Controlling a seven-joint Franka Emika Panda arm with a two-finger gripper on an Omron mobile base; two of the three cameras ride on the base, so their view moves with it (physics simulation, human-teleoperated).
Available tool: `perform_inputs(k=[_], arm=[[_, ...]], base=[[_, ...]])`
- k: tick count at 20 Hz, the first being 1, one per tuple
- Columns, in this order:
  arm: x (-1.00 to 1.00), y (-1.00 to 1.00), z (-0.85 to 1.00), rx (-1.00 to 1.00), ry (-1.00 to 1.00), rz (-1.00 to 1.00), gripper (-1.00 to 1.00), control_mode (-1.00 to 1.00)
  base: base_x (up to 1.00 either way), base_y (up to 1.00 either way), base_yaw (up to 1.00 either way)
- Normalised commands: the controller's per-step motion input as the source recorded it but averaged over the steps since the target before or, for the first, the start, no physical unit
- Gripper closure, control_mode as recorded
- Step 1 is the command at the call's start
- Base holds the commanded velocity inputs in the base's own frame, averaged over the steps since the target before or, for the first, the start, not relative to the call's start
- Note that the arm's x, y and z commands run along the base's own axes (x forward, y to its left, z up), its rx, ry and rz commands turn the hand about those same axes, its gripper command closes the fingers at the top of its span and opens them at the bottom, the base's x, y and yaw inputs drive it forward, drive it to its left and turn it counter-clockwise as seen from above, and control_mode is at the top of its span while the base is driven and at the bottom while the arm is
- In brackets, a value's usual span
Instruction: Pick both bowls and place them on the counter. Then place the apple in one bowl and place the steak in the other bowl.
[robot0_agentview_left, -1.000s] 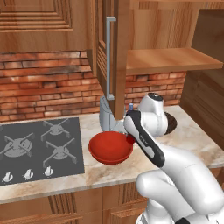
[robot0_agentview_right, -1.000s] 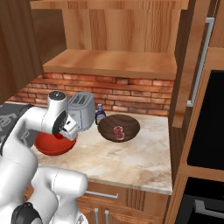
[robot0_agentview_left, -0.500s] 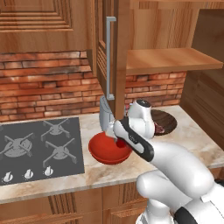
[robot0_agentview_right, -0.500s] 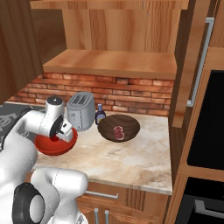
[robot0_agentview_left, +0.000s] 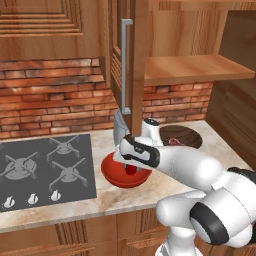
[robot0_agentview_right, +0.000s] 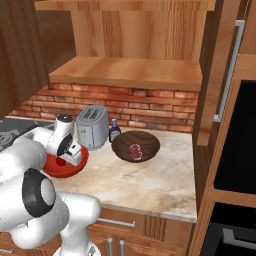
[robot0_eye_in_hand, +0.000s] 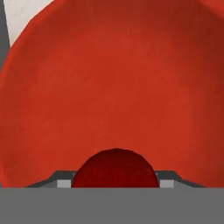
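Note:
The glossy red bowl sits on the beige counter beside the stovetop. My gripper is lowered into it, shut on the small dark red apple, which sits between the fingertips just above the bowl's floor. To the right stands the dark brown bowl, with the pinkish steak lying inside it.
A silver toaster stands right behind the red bowl, with a small dark bottle next to it. The grey stovetop lies to the left. An open cabinet door hangs above the bowl.
The hand has swung left and come down with the apple, from above the red bowl's right rim into the bowl. The bowls and steak have not moved.

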Motion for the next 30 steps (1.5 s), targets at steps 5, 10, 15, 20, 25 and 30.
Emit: perform_inputs(k=[5,10,15,20,25,30], arm=[[0.26,0.13,-0.21,0.0,0.06,0.0,1.0,-1.0],[0.16,0.06,-0.2,0.0,0.06,0.01,1.0,-1.0],[0.04,0.01,-0.13,0.0,0.01,0.02,1.0,-1.0],[-0.03,0.01,-0.02,0.0,0.0,0.0,-1.0,-1.0],[-0.02,0.0,0.0,0.0,0.01,0.01,-1.0,-1.0],[-0.07,0.0,0.02,0.0,0.0,0.0,-1.0,-1.0]], base=[[0.0,0.0,0.0],[0.0,0.0,0.0],[0.0,0.0,0.0],[0.0,0.0,0.0],[0.0,0.0,0.0],[0.0,0.0,0.0]])
